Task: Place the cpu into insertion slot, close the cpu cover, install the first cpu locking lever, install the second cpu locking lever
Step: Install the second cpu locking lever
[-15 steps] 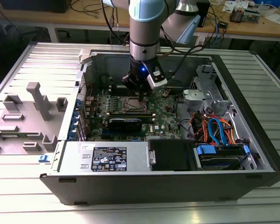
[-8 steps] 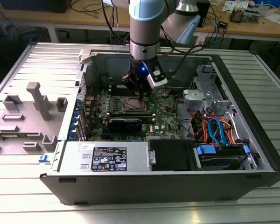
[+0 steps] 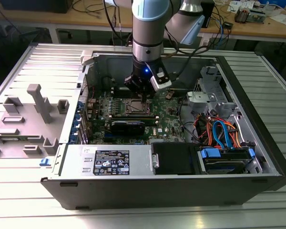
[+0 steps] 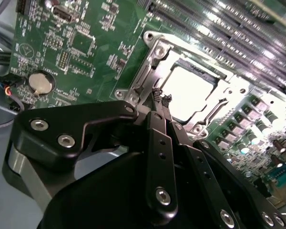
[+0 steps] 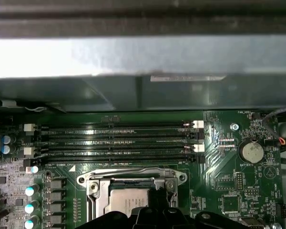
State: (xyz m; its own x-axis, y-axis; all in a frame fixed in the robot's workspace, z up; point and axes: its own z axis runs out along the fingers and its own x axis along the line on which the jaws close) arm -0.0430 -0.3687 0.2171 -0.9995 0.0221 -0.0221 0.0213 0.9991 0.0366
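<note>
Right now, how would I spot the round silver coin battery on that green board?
Start at the open computer case, then the green motherboard. Past the ends of the long black memory slots sits the coin battery, the board's lone flat, shiny disc.

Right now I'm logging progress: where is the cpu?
The cpu sits in the insertion slot on the motherboard, beside the long memory slots, with the end effector right at the socket's edge in the second wrist view.

Claw (image 4: 161, 98) hides insertion slot (image 4: 193, 90) near edge; cpu (image 5: 128, 199) cut off by frame edge.
</note>
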